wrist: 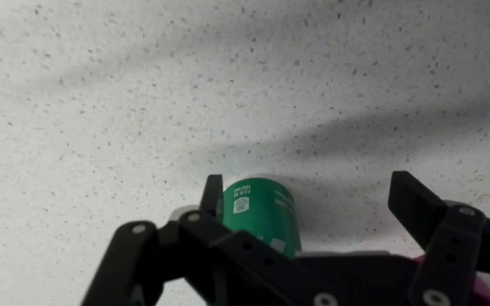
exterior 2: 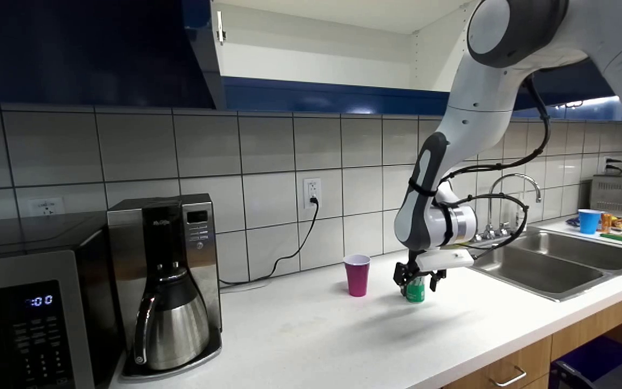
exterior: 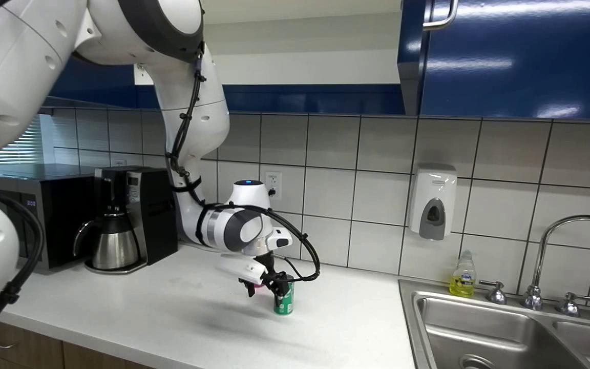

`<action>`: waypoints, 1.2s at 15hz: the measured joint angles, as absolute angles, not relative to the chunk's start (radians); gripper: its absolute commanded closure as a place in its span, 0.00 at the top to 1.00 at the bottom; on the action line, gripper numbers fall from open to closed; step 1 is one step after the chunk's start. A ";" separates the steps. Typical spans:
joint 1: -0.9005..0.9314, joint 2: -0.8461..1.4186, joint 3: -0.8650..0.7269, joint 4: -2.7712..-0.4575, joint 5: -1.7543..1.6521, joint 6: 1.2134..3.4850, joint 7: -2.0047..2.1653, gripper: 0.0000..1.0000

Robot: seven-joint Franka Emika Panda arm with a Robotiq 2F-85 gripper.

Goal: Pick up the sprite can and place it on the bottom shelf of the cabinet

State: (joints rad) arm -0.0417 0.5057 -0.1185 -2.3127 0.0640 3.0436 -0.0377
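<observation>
The sprite can is the green can (exterior: 285, 303) standing upright on the counter; it also shows in an exterior view (exterior 2: 415, 292) and the wrist view (wrist: 262, 208). My gripper (wrist: 306, 182) is open and low around the can. In the wrist view the can is between the fingers, close against the left finger, with a wide gap to the right one; I cannot tell if it touches. The gripper's body hides the can's top. The dark-blue cabinet (exterior 2: 332, 96) hangs above, open, with white interior (exterior: 305, 64). The upper face of its bottom shelf is hidden from these low views.
A pink cup (exterior 2: 357, 276) stands near the can. A coffee maker (exterior 2: 173, 302) and a microwave (exterior 2: 25, 319) stand at one end of the counter, a sink (exterior: 466, 328) at the other. A soap dispenser (exterior: 433, 200) hangs on the tiled wall. Blue cabinet doors (exterior: 520, 61) flank the opening.
</observation>
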 measured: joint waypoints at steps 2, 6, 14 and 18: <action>-0.038 0.515 -0.128 -2.310 0.064 3.077 -0.029 1.00; -0.015 0.527 -0.168 -2.308 0.064 3.122 -0.012 1.00; 0.029 0.546 -0.227 -2.299 0.064 3.160 -0.001 1.00; 0.038 0.572 -0.234 -2.287 0.064 3.195 0.001 1.00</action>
State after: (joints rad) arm 0.0376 0.5718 -0.2339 -2.2870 0.0640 3.1955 0.0014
